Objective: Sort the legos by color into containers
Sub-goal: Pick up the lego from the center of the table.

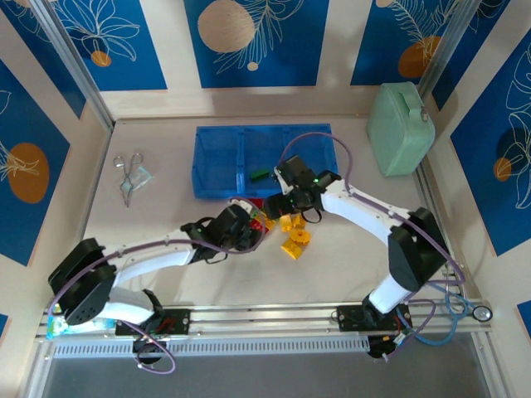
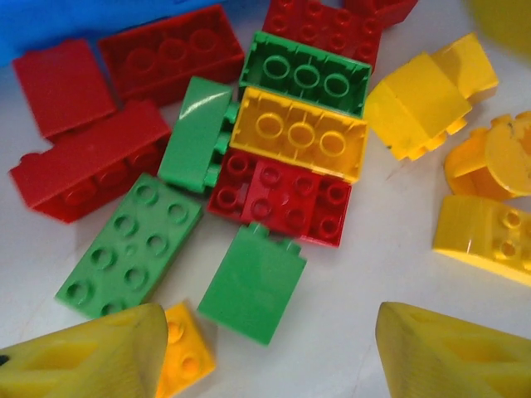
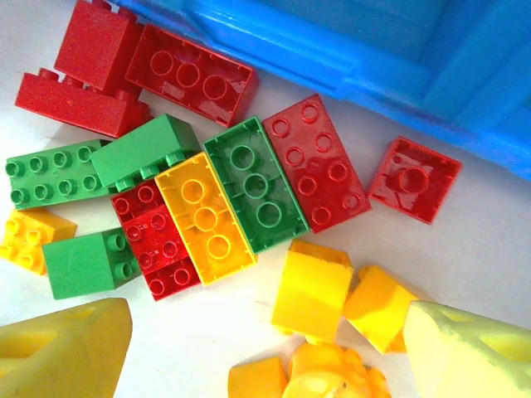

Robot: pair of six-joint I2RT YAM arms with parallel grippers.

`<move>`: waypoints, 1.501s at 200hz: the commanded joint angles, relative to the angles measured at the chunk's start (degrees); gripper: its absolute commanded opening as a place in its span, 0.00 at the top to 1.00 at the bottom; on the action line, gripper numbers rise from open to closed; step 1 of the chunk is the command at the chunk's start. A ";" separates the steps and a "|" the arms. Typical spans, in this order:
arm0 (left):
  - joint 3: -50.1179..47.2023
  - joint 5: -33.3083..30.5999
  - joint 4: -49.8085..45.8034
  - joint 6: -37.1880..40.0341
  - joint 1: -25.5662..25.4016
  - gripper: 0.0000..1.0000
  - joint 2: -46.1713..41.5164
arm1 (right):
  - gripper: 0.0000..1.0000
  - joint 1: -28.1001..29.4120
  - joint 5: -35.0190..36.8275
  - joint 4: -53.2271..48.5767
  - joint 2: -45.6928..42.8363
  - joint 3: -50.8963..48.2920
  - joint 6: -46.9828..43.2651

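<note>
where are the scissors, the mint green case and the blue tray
scissors [image 1: 126,181]: top external view, at the pivot
mint green case [image 1: 401,128]: top external view, lid centre
blue tray [image 1: 220,157]: top external view, bare left compartment floor

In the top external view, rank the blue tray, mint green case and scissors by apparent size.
1. Blue tray, clearly largest.
2. Mint green case.
3. Scissors, by far smallest.
All lie about equally far from the camera, so the order looks safe.
</note>
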 commanded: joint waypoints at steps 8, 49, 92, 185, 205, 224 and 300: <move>3.53 2.84 -1.99 4.02 1.35 0.34 4.85 | 0.17 -4.30 -0.34 2.64 -8.35 -3.69 4.12; 6.81 3.45 -3.47 5.14 2.62 0.36 9.75 | 0.18 -7.78 -2.33 3.68 -15.25 -8.18 4.36; 8.71 4.23 -5.74 5.72 2.72 0.37 12.89 | 0.19 -8.54 -2.64 3.99 -16.83 -10.77 4.87; 8.37 4.19 -6.26 4.23 0.87 0.56 15.50 | 0.21 -9.70 -2.55 4.05 -18.72 -11.06 4.96; 9.37 2.95 -8.23 4.09 0.36 0.66 16.10 | 0.22 -9.87 -2.64 4.14 -18.99 -11.10 5.10; 10.20 1.56 -9.51 4.28 0.24 0.68 14.42 | 0.22 -10.03 -2.21 4.08 -19.59 -11.19 5.01; 28.05 1.55 -13.98 10.70 3.51 0.69 12.28 | 0.23 -11.99 -4.31 3.98 -20.86 -15.18 7.86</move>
